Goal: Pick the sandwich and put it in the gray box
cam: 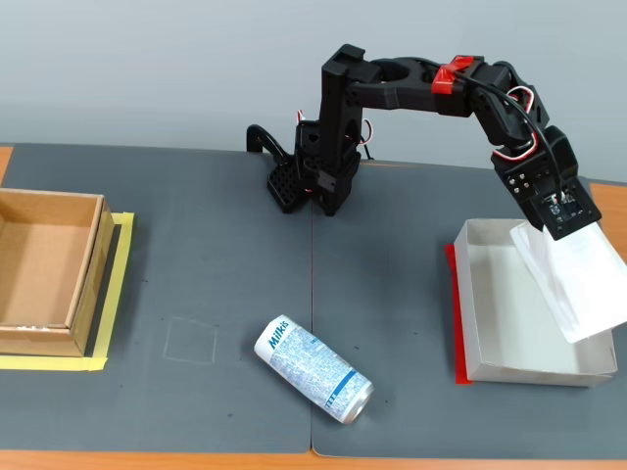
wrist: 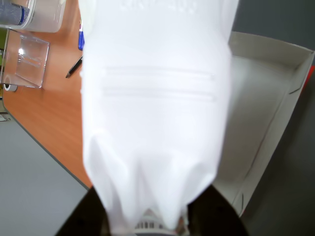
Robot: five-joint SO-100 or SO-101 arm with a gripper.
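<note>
The sandwich [cam: 578, 279] is a flat white plastic packet. It hangs tilted from my gripper [cam: 551, 233], which is shut on its upper end. It is held above the right half of the gray box [cam: 490, 333], a shallow pale tray with a red strip on its left edge. In the wrist view the sandwich [wrist: 157, 108] fills the middle of the frame and the dark fingers show at the bottom on both sides of it. The gray box [wrist: 261, 108] lies behind it to the right.
A blue-and-white can [cam: 313, 369] lies on its side on the dark mat, left of the gray box. A brown cardboard box [cam: 44, 269] stands at the far left on yellow tape. In the wrist view clear plastic containers [wrist: 27, 59] and pens [wrist: 75, 66] lie on the wooden table.
</note>
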